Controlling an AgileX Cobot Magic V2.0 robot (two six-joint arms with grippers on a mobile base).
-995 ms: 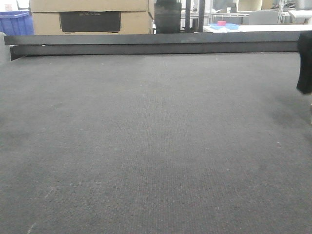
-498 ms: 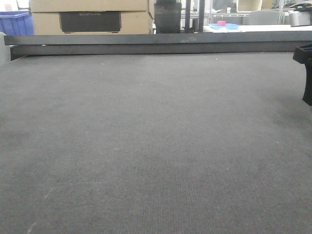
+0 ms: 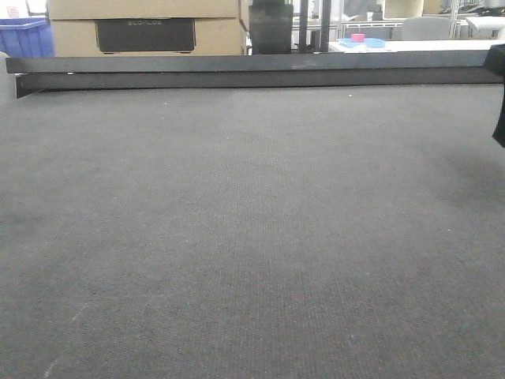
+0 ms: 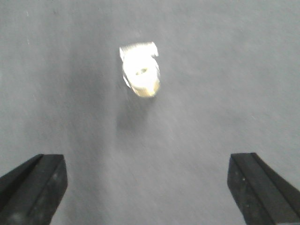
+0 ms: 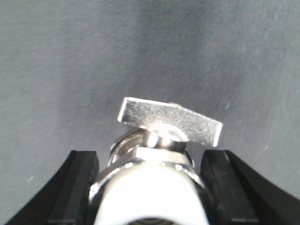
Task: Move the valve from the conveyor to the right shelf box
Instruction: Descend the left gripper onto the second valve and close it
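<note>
Rightward has slid the dark arm (image 3: 499, 99) at the tabletop's (image 3: 252, 237) far right edge. Left hand (image 4: 147, 164), fingers spread, hangs over the tabletop, where a valve (image 4: 139, 70) lies. Right hand (image 5: 149, 161) pinches a second valve (image 5: 161, 140) over the tabletop.

valve (image 4: 139, 75) on conveyor (image 4: 225, 70) ahead of left claw (image 4: 145, 164); second valve (image 5: 157, 161) held between right claw (image 5: 150, 159)

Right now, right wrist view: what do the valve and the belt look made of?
Valve: metal, polished, perhaps steel or plated brass; bright mirror glints on the body, grainy silver handle. Belt: woven fabric or fabric-faced rubber, matte dark grey; fine weave in the front view, no glare.
</note>
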